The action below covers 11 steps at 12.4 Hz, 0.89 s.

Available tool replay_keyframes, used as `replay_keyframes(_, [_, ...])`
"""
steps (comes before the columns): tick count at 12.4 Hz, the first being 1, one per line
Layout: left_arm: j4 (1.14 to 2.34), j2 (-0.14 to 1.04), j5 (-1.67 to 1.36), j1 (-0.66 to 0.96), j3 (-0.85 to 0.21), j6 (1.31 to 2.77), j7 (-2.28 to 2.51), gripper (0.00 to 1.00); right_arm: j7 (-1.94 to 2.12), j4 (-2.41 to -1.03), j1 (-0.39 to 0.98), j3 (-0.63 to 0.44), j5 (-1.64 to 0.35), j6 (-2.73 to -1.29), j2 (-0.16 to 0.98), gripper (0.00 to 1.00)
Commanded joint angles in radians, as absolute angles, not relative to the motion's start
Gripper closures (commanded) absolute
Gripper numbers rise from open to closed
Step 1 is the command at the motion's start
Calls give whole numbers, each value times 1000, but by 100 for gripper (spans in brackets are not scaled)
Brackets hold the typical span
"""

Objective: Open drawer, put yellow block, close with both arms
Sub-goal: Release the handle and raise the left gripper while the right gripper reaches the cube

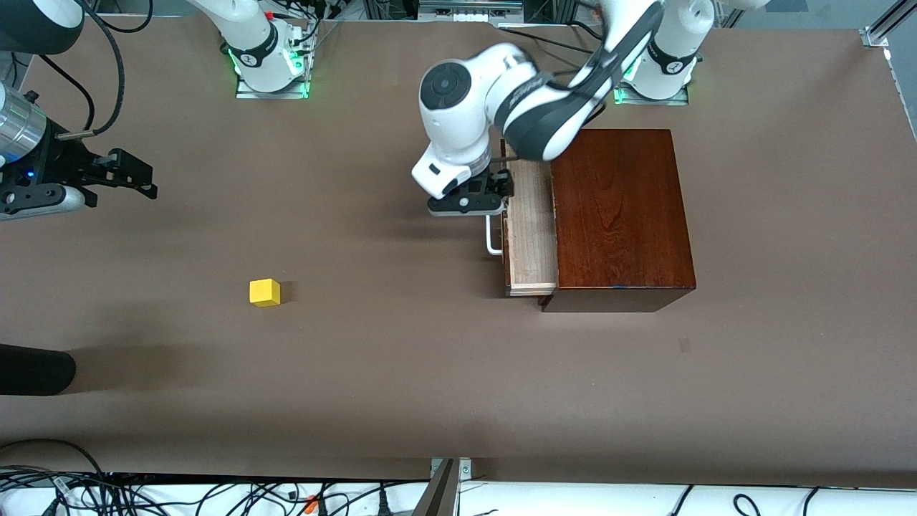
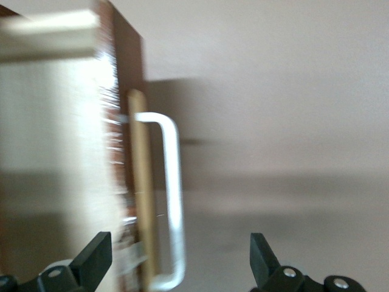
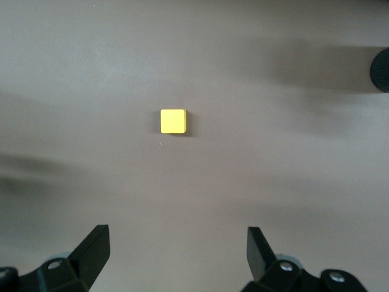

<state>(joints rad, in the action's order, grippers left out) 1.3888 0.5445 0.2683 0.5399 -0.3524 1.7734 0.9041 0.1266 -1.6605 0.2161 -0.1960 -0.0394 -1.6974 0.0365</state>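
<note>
Altogether one yellow block (image 1: 264,292), one drawer (image 1: 531,228) part-open, two hands spread wide, left hand (image 1: 494,192) by handle (image 1: 492,239), right hand (image 1: 122,175) empty.

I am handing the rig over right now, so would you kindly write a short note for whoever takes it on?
Left hand: open, at the drawer's white handle, holding nothing.
Right hand: open and empty, up over bare table at the right arm's end, the yellow block in its wrist view.
Drawer: partly pulled out of the wooden box, pale inside showing, nothing seen in it.
Yellow block: on the table, nearer the front camera than the right hand, untouched.
Done: drawer open.
Left: pick up the block, place it in the drawer, close with both arms.
</note>
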Motion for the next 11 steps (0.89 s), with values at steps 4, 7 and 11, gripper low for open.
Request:
replay_keyframes(4, [1275, 373, 212, 291, -353, 1442, 481, 0, 127, -1618, 213, -196, -104, -1729, 99, 0])
replay_keyframes(7, [1287, 289, 111, 71, -354, 1356, 258, 0, 127, -1617, 216, -196, -100, -1739, 161, 0])
replay_keyframes(11, [1371, 194, -14, -139, -338, 1307, 56, 0, 183, -1632, 224, -195, -104, -1886, 333, 0])
